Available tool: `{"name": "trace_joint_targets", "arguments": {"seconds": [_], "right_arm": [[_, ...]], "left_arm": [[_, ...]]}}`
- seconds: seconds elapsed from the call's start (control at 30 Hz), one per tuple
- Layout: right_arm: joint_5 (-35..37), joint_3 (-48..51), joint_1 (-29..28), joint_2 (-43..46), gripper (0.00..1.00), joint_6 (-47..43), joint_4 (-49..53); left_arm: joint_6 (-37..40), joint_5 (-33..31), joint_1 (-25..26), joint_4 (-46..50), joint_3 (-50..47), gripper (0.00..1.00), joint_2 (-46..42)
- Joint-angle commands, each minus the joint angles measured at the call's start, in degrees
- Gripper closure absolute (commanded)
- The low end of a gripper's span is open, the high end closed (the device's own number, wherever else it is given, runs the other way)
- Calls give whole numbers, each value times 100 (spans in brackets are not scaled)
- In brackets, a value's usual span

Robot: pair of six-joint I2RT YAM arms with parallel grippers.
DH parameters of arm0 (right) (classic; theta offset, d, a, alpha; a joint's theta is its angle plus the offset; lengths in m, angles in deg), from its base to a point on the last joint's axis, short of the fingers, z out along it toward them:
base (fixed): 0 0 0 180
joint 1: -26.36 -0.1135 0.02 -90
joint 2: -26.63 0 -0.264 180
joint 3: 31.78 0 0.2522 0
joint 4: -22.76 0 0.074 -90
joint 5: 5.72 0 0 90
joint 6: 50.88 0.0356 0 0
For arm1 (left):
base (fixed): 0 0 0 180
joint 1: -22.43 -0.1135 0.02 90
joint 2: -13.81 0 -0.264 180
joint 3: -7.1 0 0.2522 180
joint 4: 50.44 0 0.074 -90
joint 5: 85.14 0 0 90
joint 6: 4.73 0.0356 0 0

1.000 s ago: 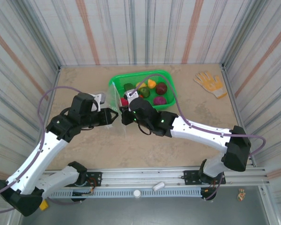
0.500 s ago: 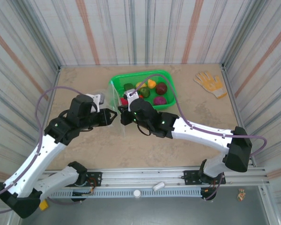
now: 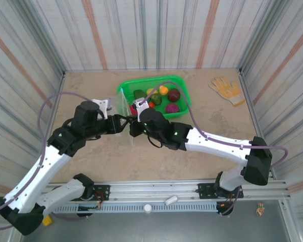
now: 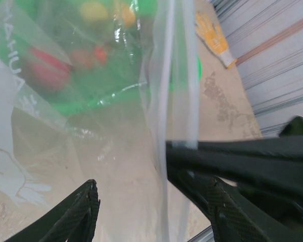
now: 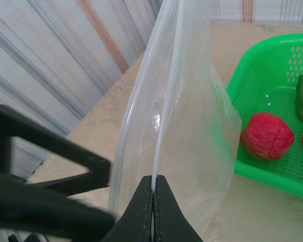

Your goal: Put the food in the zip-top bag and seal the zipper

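Tan tabletop [image 3: 141,164]. Right gripper [image 5: 152,186] clamped on zip-top bag [image 5: 192,116] rim; left gripper [image 4: 154,189] agape, empty, at its nine o'clock. Grip opposite lip, spread mouth wide.

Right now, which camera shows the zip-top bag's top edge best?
Right wrist: the zip-top bag, its edge sharp, stands up from the shut right hand pinching it. Left wrist shows it close but blurred; top external shows it small, between the arms.

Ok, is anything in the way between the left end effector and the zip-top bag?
Nothing visible. The zip-top bag hangs directly ahead of the open left end effector, with no object between them. The right end effector is shut on the bag's edge.
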Motion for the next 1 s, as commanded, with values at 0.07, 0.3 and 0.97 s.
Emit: {"name": "trace_joint_targets", "arguments": {"seconds": [0.07,0.3,0.97], "right_arm": [[77,-61,-63,216,100,-81,-126],[133,-55,-71,251,100,-166,-142],[116,99,8,137,100,-56,-256]], "left_arm": [[40,-135,21,39,139,48,100],[86,-313,21,86,64,58,19],[58,159,19,-312,-61,100,-6]]}}
